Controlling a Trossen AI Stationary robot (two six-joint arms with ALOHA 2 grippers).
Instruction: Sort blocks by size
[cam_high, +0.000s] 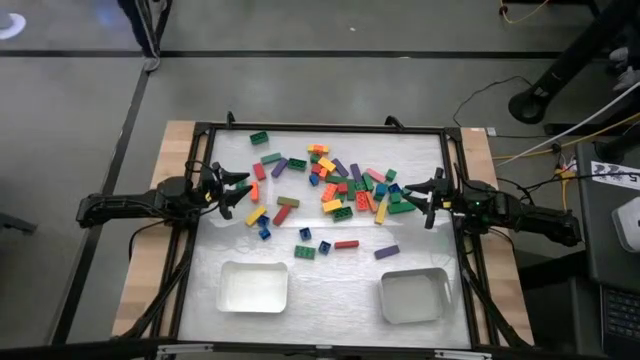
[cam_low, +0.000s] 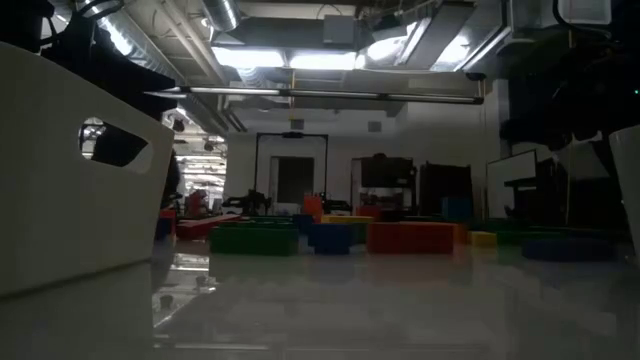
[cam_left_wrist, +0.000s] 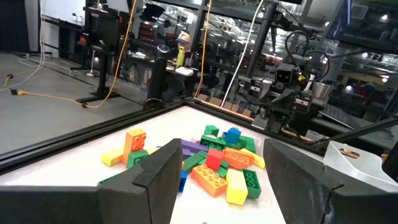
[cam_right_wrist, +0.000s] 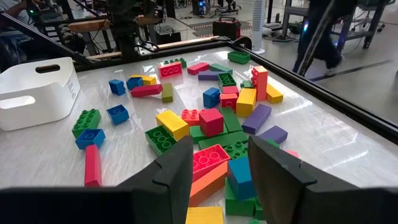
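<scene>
Dozens of blocks (cam_high: 335, 185), too many to count exactly, lie scattered across the middle of the tabletop (cam_high: 330, 285), with two white trays (cam_high: 254, 286) empty at its near edge. Left gripper (cam_high: 237, 189) reaches in high from the left with its fingers (cam_left_wrist: 155, 180) spread and empty; right gripper (cam_high: 422, 199) hangs at the pile's right edge, fingers (cam_right_wrist: 177, 171) parted over the bricks, grasping nothing.

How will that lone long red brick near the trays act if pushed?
The long red brick lies flat, so it probably slides rather than tips. The table looks glossy, so it may skid and spin. It looks like rigid plastic, likely light.
</scene>
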